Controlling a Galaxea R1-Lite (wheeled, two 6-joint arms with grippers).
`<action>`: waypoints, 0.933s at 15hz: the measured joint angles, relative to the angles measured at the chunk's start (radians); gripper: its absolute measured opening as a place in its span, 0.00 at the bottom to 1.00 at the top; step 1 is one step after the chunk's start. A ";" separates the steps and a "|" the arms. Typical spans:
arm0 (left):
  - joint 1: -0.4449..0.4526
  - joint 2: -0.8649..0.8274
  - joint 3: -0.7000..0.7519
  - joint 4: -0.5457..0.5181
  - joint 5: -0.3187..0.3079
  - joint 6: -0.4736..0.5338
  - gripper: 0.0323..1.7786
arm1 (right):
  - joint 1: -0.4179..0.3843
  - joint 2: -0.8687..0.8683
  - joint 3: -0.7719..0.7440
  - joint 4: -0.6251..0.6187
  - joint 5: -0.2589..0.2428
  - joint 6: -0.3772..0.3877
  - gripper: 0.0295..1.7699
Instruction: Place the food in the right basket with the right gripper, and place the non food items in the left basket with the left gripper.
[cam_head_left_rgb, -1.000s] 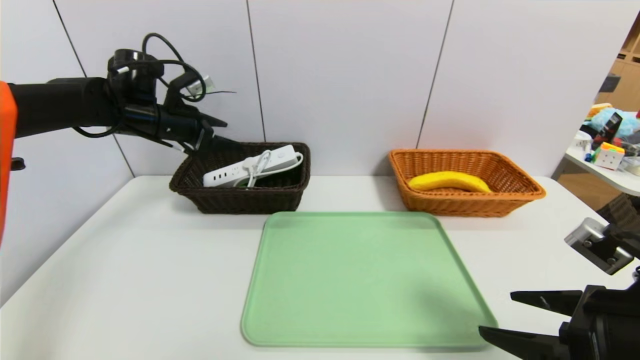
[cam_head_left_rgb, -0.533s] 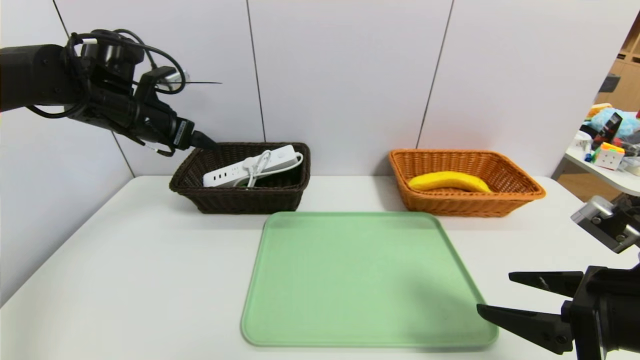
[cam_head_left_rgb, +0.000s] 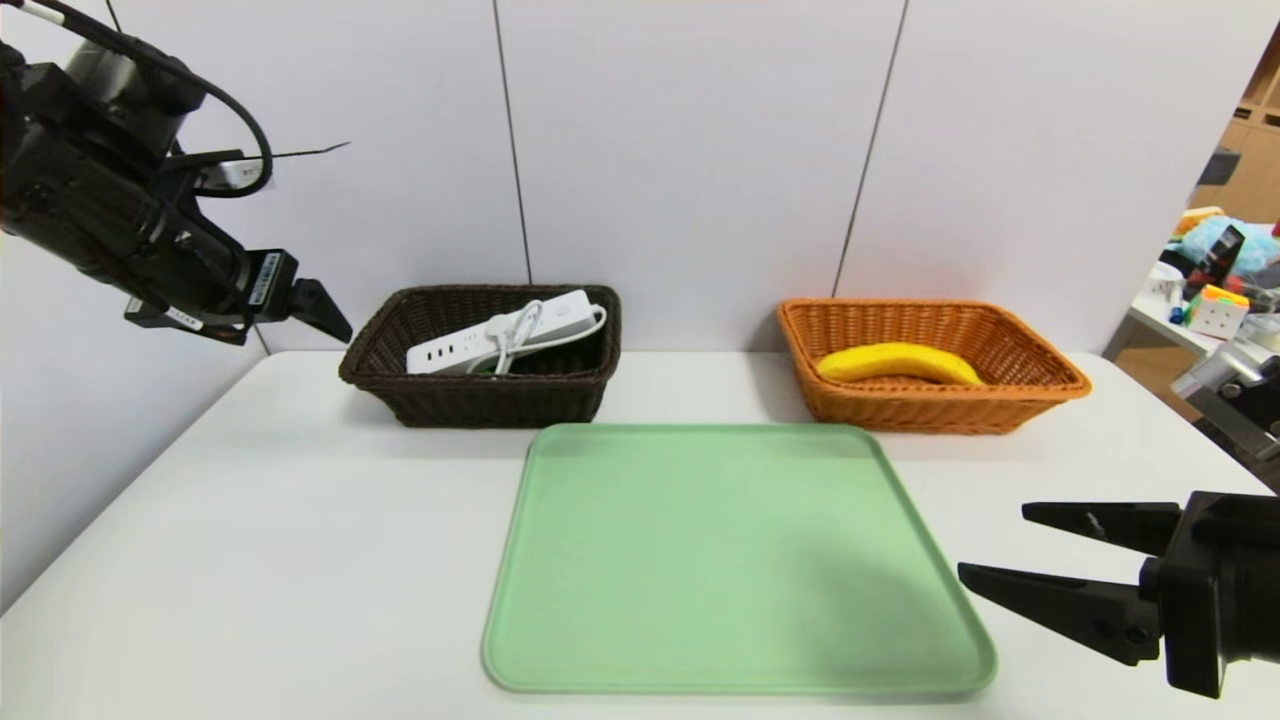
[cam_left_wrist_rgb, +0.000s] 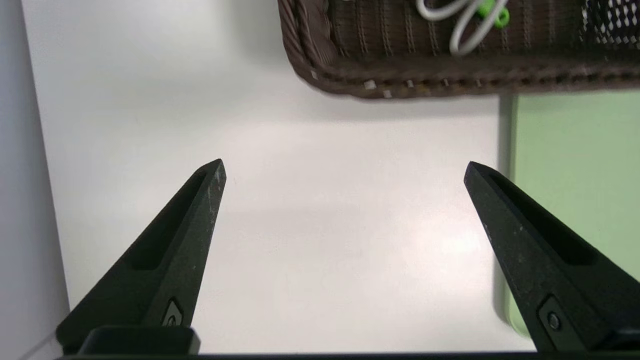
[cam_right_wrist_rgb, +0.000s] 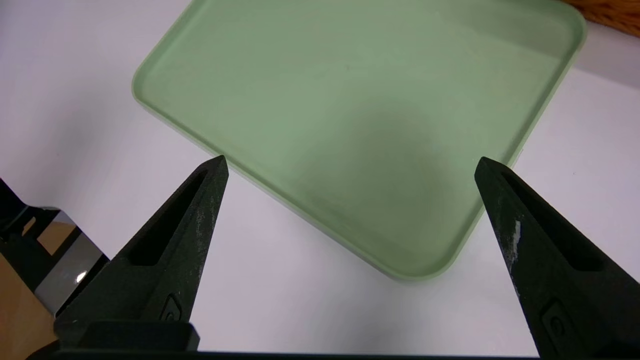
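Observation:
The yellow banana (cam_head_left_rgb: 897, 362) lies in the orange-tan right basket (cam_head_left_rgb: 1040, 385). The white power strip (cam_head_left_rgb: 500, 340) with its coiled cord rests in the dark brown left basket (cam_head_left_rgb: 480, 405); a bit of green (cam_left_wrist_rgb: 492, 12) shows under the cord. My left gripper (cam_head_left_rgb: 335, 320) hangs open and empty in the air, left of the dark basket (cam_left_wrist_rgb: 400, 75) and above bare table (cam_left_wrist_rgb: 344, 167). My right gripper (cam_head_left_rgb: 992, 542) is open and empty at the near right, over the tray's near right corner (cam_right_wrist_rgb: 350, 160).
A flat green tray (cam_head_left_rgb: 730, 560) with nothing on it lies mid-table in front of both baskets. A side table with toys (cam_head_left_rgb: 1215, 300) stands at the far right. A white wall runs behind the baskets.
My left arm has drawn back leftward from over the dark basket, its fingers now clear of the rim. The right gripper has shifted slightly upward.

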 joint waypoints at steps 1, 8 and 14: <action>0.000 -0.032 0.021 0.022 -0.023 -0.002 0.95 | 0.000 -0.004 -0.011 0.000 0.000 0.000 0.96; 0.000 -0.287 0.317 0.018 -0.072 0.004 0.95 | -0.008 -0.090 -0.004 0.013 -0.011 -0.006 0.96; -0.003 -0.545 0.652 -0.167 -0.075 0.038 0.95 | -0.055 -0.293 0.039 0.109 -0.083 -0.077 0.96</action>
